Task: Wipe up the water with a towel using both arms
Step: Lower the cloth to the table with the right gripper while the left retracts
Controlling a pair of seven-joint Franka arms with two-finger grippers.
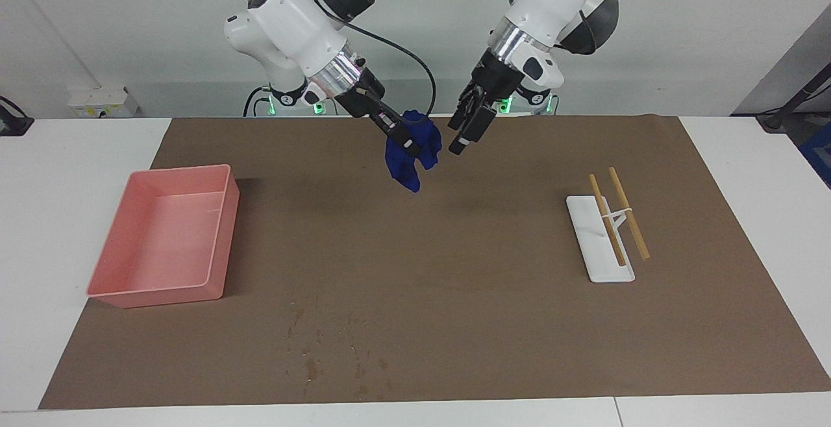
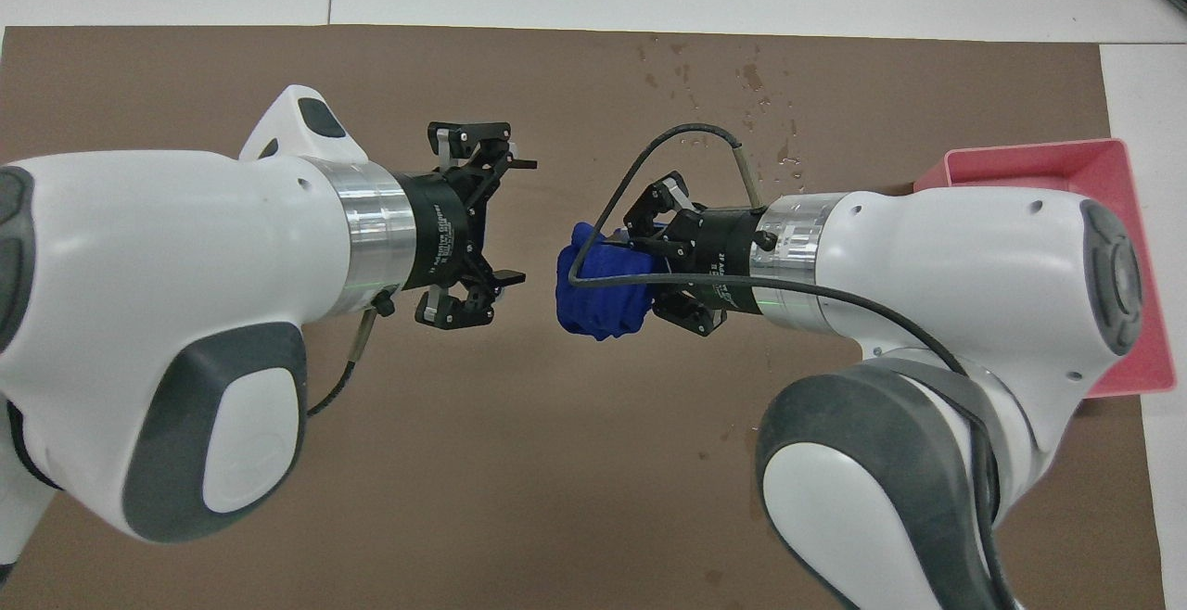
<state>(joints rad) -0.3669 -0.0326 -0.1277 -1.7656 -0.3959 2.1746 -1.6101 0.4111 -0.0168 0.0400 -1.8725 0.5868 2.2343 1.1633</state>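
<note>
My right gripper (image 1: 410, 145) is shut on the towel (image 1: 404, 166), a crumpled royal-blue bundle that hangs in the air over the middle of the brown mat (image 1: 454, 297). In the overhead view the towel (image 2: 598, 299) sticks out of the right gripper (image 2: 642, 269). My left gripper (image 1: 458, 135) is open and empty, level with the towel and a short gap from it; its jaws face the towel in the overhead view (image 2: 522, 221). Water drops (image 1: 311, 352) lie on the mat near its edge farthest from the robots (image 2: 742, 82).
A pink tray (image 1: 224, 232) stands at the right arm's end of the mat, its corner showing in the overhead view (image 2: 1029, 158). A white holder (image 1: 594, 258) with two wooden sticks (image 1: 628, 213) lies toward the left arm's end.
</note>
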